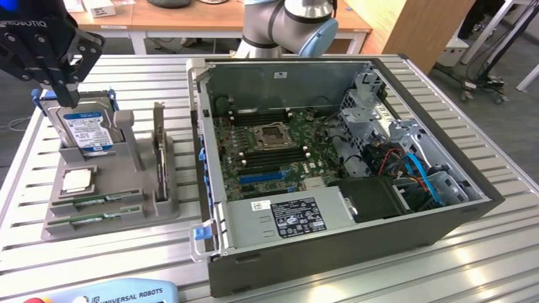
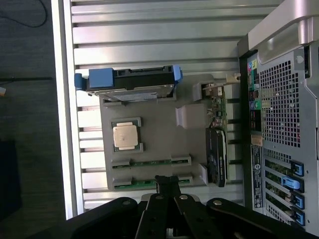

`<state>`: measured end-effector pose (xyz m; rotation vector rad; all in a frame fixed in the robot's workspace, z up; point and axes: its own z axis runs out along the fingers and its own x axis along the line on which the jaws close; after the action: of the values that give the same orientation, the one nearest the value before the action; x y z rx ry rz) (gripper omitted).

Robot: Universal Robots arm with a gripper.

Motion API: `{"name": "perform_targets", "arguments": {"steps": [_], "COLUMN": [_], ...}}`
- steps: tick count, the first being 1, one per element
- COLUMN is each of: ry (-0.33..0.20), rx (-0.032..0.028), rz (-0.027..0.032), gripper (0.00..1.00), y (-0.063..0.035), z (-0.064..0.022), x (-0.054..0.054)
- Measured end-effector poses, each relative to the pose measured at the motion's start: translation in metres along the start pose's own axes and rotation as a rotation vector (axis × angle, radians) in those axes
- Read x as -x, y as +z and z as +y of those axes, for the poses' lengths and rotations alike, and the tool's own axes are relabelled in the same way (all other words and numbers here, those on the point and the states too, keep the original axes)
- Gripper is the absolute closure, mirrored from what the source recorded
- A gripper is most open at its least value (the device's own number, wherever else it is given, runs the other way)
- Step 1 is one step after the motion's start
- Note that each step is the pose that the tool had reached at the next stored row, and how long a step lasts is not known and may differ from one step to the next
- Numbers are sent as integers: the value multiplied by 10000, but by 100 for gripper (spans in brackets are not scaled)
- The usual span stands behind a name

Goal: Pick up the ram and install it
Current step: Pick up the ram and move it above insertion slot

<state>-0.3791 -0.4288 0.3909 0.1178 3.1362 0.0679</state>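
The slatted desk carries an open computer case, off to one side of the claw. A grey holder sits beneath the claw, which hangs closed and empty near the upright hard drive. Two ram sticks lie flat in the holder's slots, lower than the claw and apart from it.

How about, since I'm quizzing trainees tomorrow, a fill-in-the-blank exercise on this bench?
1. The gray holder carries ___ ram sticks, both seated in its slots.
2. The hand is above the holder, holding nothing, with its fingers ___.
3. On the holder, the silver processor chip lies between the hard drive and the ___.
Missing words: two; shut; ram sticks.
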Motion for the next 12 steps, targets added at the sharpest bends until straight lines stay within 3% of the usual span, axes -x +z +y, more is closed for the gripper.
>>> {"name": "perform_targets", "arguments": {"steps": [12], "ry": [-66], "rx": [0], "rz": [3], "gripper": [90], "y": [0], "z": [0], "x": [0]}}
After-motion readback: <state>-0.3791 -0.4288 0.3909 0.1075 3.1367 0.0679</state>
